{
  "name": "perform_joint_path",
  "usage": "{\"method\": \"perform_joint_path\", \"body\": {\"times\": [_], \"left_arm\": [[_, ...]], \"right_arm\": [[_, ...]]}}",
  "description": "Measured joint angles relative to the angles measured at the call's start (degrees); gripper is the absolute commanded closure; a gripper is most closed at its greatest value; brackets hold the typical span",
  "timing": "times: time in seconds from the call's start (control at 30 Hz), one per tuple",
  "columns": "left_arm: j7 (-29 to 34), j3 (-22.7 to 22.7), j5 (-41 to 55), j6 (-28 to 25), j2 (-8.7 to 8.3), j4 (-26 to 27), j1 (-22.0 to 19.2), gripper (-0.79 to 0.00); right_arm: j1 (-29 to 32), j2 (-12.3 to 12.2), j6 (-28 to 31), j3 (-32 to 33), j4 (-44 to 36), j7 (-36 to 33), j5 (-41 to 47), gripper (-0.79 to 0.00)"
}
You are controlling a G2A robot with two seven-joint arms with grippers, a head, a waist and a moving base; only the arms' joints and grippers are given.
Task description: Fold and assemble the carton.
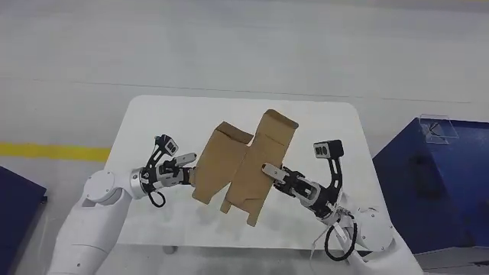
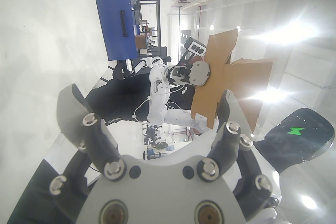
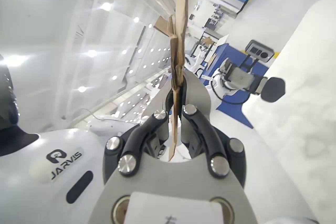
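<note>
Right end effector [image 3: 178,88] clamped on carton [image 1: 244,164] edge; left end effector [image 2: 149,96] spread wide (beside it); carton long axis near-to-far.

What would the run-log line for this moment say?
carton: flattened, unassembled, held over table | right gripper: shut on carton edge | left gripper: open, beside carton

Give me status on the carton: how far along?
Done: the carton is off the table, held up by the right gripper, shut on one edge. In hand: the left gripper sits open beside its other side, gripping nothing. Left: nearly everything; the carton looks flat, with no flaps folded and no box shape.
</note>
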State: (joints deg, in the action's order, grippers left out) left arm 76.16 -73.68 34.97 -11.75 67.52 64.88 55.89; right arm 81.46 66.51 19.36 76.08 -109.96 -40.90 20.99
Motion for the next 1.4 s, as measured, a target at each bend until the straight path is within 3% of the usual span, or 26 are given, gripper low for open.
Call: {"method": "perform_joint_path", "body": {"times": [0.3, 0.4, 0.5, 0.7, 0.87, 0.93, 1.03, 1.17, 1.27, 1.4], "left_arm": [[0.0, 0.0, 0.0, 0.0, 0.0, 0.0, 0.0, -0.785], [0.0, 0.0, 0.0, 0.0, 0.0, 0.0, 0.0, -0.785], [0.0, 0.0, 0.0, 0.0, 0.0, 0.0, 0.0, -0.785], [0.0, 0.0, 0.0, 0.0, 0.0, 0.0, 0.0, -0.785], [0.0, 0.0, 0.0, 0.0, 0.0, 0.0, 0.0, -0.785], [0.0, 0.0, 0.0, 0.0, 0.0, 0.0, 0.0, -0.785], [0.0, 0.0, 0.0, 0.0, 0.0, 0.0, 0.0, -0.785], [0.0, 0.0, 0.0, 0.0, 0.0, 0.0, 0.0, -0.785], [0.0, 0.0, 0.0, 0.0, 0.0, 0.0, 0.0, -0.785], [0.0, 0.0, 0.0, 0.0, 0.0, 0.0, 0.0, -0.785]], "right_arm": [[-0.1, 0.0, -0.1, 0.0, 0.1, -0.1, 0.1, 0.0], [0.8, 0.5, -2.3, -2.2, -1.5, -0.4, 3.7, 0.0], [1.5, 0.9, -9.4, -4.5, -2.5, -5.2, 18.8, 0.0], [1.8, 1.6, -31.9, -7.0, -1.5, -10.1, 61.5, 0.0], [2.8, 2.2, -49.3, -11.0, -0.2, -5.6, 89.4, 0.0], [3.0, 2.4, -54.8, -13.0, 0.8, -0.7, 102.0, 0.0], [2.3, 2.6, -56.4, -13.8, 0.9, 6.1, 114.0, 0.0], [1.3, 2.6, -50.8, -11.1, 0.1, 5.6, 112.7, 0.0], [1.1, 2.2, -39.5, -7.6, 0.9, -1.1, 97.9, 0.0], [2.0, 1.2, -23.2, -3.6, 2.8, -9.0, 64.7, 0.0]]}}
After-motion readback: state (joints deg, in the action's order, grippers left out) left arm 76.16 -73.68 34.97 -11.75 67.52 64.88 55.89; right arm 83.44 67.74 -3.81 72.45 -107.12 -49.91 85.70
